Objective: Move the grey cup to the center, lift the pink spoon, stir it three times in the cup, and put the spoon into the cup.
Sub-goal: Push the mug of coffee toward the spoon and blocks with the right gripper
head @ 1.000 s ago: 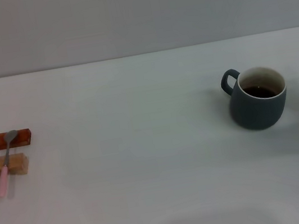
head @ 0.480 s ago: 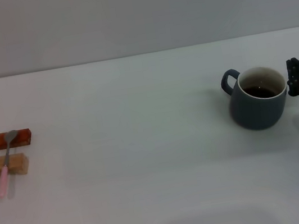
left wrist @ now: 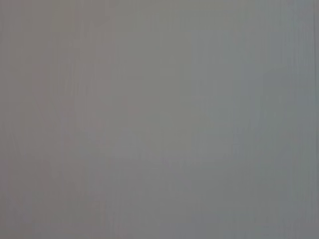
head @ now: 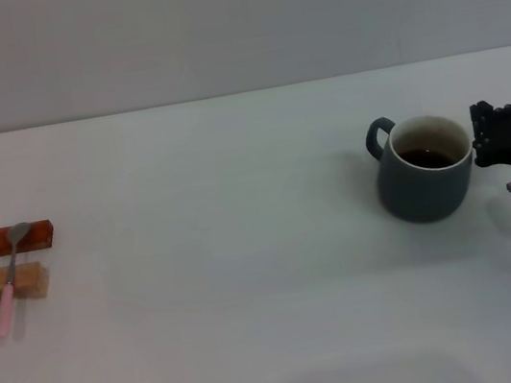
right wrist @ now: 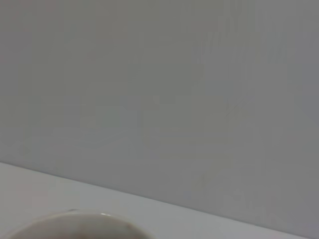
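Right of the grey cup point(head: 424, 170), touching its rim, right hand point(head: 482, 134), closed; cup handle points away from it; pink spoon point(head: 9, 279) lies across two blocks point(head: 14, 282).

matt slate-grey ceramic mug point(head: 425, 180) with glazed cream interior, far left of the mug a pink-handled spoon point(head: 9, 279) with dull grey metal bowl, red-brown block point(head: 23, 238) and tan wooden block point(head: 14, 284), smooth matt white tabletop point(head: 231, 283)
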You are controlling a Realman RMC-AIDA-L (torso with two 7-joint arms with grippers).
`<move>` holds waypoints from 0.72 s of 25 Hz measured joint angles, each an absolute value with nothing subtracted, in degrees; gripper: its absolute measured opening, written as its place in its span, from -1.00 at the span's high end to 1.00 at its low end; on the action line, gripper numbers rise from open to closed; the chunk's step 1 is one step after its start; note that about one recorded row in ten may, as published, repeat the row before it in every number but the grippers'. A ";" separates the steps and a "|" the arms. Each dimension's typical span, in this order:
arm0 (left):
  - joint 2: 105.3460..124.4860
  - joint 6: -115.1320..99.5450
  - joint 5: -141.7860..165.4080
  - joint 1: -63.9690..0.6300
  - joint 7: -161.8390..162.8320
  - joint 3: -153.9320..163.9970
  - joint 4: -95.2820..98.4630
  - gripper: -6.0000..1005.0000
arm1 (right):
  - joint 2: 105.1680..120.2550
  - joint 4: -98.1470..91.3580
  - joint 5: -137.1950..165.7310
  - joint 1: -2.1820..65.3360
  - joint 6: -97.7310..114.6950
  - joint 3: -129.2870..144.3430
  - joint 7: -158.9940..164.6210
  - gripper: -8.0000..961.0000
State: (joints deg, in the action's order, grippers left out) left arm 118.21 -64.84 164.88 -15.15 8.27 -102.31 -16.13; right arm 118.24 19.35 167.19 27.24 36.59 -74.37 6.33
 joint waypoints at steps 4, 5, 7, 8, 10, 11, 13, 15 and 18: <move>118.20 -64.78 164.88 -15.19 8.26 -102.30 -16.16 -0.67 | 118.29 20.60 167.18 27.04 36.05 -72.90 6.33 0.91; 118.15 -64.77 164.88 -15.19 8.26 -102.31 -16.17 -0.67 | 118.29 21.54 167.18 26.85 35.34 -72.24 6.33 0.91; 118.14 -64.77 164.89 -15.18 8.26 -102.32 -16.17 -0.67 | 118.28 22.54 167.17 26.71 34.64 -71.63 6.33 0.91; 118.11 -64.77 164.88 -15.16 8.26 -102.35 -16.17 -0.67 | 118.28 22.54 167.17 26.71 34.64 -71.63 6.33 0.91; 118.10 -64.77 164.88 -15.14 8.26 -102.39 -16.18 -0.67 | 118.27 23.74 167.16 26.62 33.83 -70.59 6.33 0.91; 118.11 -64.77 164.88 -15.14 8.26 -102.39 -16.20 -0.67 | 118.27 23.74 167.16 26.62 33.83 -70.59 6.33 0.91; 118.10 -64.77 164.88 -15.17 8.25 -102.40 -16.25 -0.67 | 118.20 24.40 167.16 26.67 33.26 -69.79 6.33 0.91; 118.11 -64.77 164.89 -15.18 8.26 -102.40 -16.27 -0.67 | 118.06 25.33 167.16 26.76 32.72 -68.94 6.33 0.91; 118.12 -64.77 164.89 -15.20 8.25 -102.40 -16.31 -0.67 | 117.83 27.02 167.16 26.83 31.65 -67.80 6.33 0.91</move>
